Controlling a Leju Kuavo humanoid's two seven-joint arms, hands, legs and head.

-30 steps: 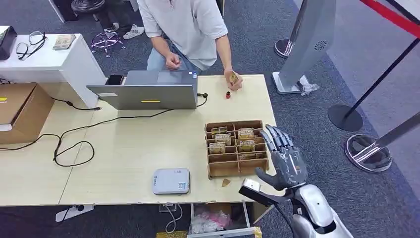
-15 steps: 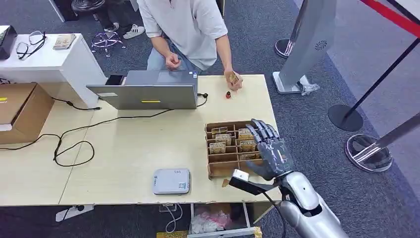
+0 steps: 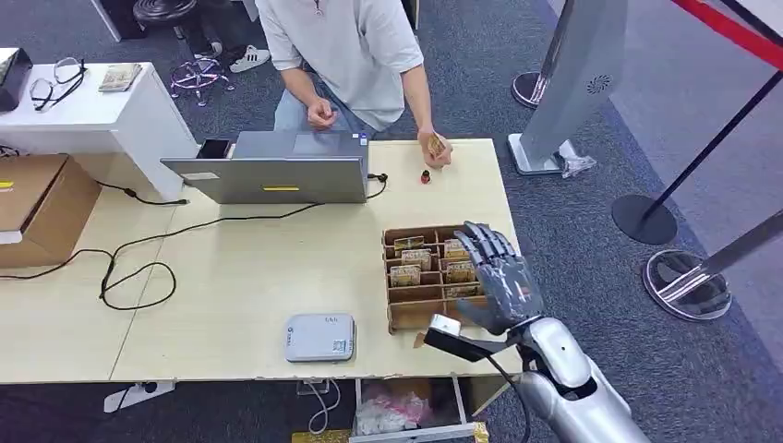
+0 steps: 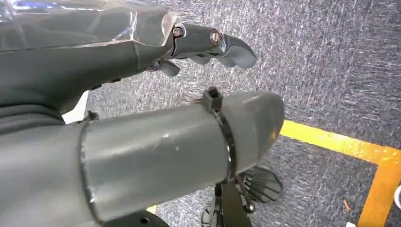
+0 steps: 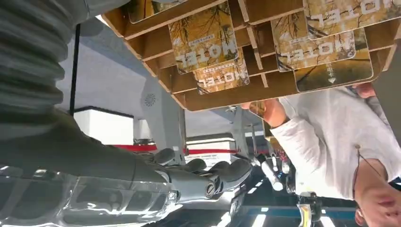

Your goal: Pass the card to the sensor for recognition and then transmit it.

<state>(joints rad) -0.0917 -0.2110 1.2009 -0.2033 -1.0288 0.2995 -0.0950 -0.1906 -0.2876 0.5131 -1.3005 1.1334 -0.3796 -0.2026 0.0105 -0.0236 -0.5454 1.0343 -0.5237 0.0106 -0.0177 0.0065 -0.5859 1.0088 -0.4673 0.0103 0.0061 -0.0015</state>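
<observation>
1. at the far left, a cardboard box (image 3: pixel 37 217) sits on the pale wooden table (image 3: pixel 249 277), with a black cable (image 3: pixel 138 268) looping across the top beside it.
2. a grey laptop (image 3: pixel 277 175) stands open at the far edge, and a person in a light shirt (image 3: pixel 342 46) sits behind it.
3. near the front edge lies the grey card sensor (image 3: pixel 319 337), flat, with nothing on it.
4. to its right is a brown divided card tray (image 3: pixel 415 277) holding upright hotel cards (image 3: pixel 406 274) in several slots.
5. the right hand (image 3: pixel 503 281) hovers over the tray's right side, fingers spread apart, holding nothing.
6. the person's hand (image 3: pixel 436 149) rests on the table's far edge, holding a card.
7. the left hand (image 4: pixel 208 45) hangs over grey carpet, fingers loosely extended, holding nothing.
</observation>
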